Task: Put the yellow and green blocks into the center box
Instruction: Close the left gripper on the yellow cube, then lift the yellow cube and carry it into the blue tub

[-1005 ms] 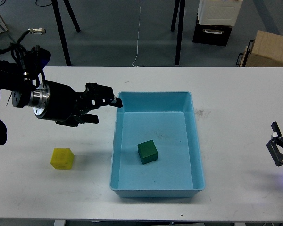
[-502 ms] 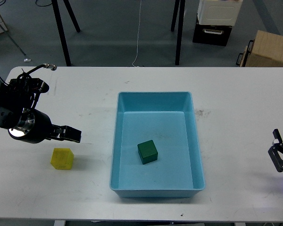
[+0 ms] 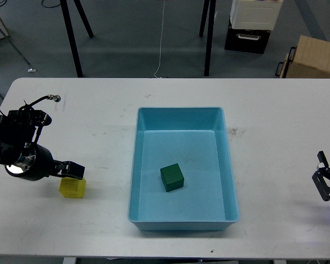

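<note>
A green block lies inside the light blue box in the middle of the white table. A yellow block sits on the table left of the box. My left gripper hangs just above the yellow block's top edge, partly covering it; its fingers look dark and I cannot tell them apart. My right gripper is at the right edge of the view, well above the table, far from both blocks; its fingers look wide open but small.
The table's near edge runs along the bottom. Beyond the far edge stand tripod legs, a cardboard box and a black-and-white case on the floor.
My left arm has swung back from the box's left rim, leftward and toward me, and come down over the yellow block. The right gripper has dropped slightly. Both blocks stay put.
</note>
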Motion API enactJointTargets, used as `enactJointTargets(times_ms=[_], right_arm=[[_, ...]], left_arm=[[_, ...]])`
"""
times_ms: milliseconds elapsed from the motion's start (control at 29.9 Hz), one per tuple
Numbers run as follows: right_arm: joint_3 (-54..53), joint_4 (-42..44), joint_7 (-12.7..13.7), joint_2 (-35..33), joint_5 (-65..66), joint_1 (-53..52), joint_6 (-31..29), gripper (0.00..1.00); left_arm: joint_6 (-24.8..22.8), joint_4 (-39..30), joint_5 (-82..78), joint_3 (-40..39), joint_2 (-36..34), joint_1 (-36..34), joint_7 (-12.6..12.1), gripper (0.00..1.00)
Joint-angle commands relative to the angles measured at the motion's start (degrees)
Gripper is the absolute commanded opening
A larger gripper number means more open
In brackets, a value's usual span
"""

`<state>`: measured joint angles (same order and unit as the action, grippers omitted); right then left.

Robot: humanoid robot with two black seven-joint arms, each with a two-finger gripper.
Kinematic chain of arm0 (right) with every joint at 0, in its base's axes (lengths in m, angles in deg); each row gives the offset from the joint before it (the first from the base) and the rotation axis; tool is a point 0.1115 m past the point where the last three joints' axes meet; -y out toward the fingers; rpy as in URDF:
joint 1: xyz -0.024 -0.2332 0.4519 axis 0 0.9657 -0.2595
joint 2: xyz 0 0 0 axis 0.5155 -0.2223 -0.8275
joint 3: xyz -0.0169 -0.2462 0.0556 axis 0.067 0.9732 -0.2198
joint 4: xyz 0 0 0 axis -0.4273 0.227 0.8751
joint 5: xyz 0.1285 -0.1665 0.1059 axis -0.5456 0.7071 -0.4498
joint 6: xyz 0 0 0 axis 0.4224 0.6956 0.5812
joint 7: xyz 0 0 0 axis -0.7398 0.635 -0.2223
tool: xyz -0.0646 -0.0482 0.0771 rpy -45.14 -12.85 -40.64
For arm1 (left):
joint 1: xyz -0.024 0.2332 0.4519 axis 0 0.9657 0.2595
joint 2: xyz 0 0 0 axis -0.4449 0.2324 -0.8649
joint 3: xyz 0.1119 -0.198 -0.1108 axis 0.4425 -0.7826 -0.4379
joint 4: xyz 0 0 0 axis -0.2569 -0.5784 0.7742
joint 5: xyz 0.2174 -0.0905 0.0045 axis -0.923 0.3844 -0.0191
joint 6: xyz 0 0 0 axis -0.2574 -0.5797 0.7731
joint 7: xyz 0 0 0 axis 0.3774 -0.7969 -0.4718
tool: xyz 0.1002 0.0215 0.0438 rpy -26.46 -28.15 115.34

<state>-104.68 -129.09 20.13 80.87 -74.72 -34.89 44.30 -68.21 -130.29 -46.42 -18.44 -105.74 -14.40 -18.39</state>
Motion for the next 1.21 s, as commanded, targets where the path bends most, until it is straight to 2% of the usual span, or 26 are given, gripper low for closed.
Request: enactJointTargets(times_ms=[0,301,368,402,469,536,670,737,938,1072,1172], right_arm=[[0.0,-0.1,0.0,0.0,0.0,0.2,0.0,1.00],[-0.1,-0.1,0.0,-0.1,0.0,0.6,0.0,1.00],[-0.1,-0.1,0.0,-0.1,0.0,0.6,0.0,1.00],[-0.1,-0.1,0.0,-0.1,0.0,0.6,0.0,1.00],[-0.1,-0.1,0.0,-0.1,0.0,0.6,0.0,1.00],[0.0,-0.1,0.0,-0.1,0.0,0.6,0.0,1.00],[-0.1,0.0,0.0,-0.1,0.0,0.6,0.0,1.00],[-0.2,0.0,0.0,-0.1,0.0,0.6,0.0,1.00],[-0.5,0.0,-0.1,-0.1,0.0,0.6,0.0,1.00],[-0.5,0.0,-0.1,-0.1,0.0,0.6,0.0,1.00],[-0.5,0.0,-0.1,-0.1,0.0,0.6,0.0,1.00]], left_arm=[[0.0,1.4,-0.1,-0.2,1.7,1.4,0.0,1.00],[0.0,4.7,-2.1,-2.8,4.3,6.3,0.0,1.00],[0.0,4.8,-3.0,-2.9,4.4,6.8,-0.1,0.95],[0.0,4.8,-3.5,-3.0,4.6,7.1,-0.1,0.86],[0.0,4.8,-5.2,-3.7,5.1,7.2,-0.1,0.61],[0.0,4.7,-7.2,-4.0,5.1,7.4,-0.2,0.46],[0.0,4.7,-7.7,-4.0,5.0,7.5,-2.4,0.09],[0.0,4.3,-7.7,-4.1,4.8,7.4,-2.8,0.01],[0.0,3.8,-7.4,-6.0,4.0,5.5,-3.0,0.00],[0.0,3.1,-5.4,-7.5,5.2,-2.4,-2.8,0.00],[0.0,3.5,-1.7,-6.7,9.5,-8.6,-2.8,0.00]])
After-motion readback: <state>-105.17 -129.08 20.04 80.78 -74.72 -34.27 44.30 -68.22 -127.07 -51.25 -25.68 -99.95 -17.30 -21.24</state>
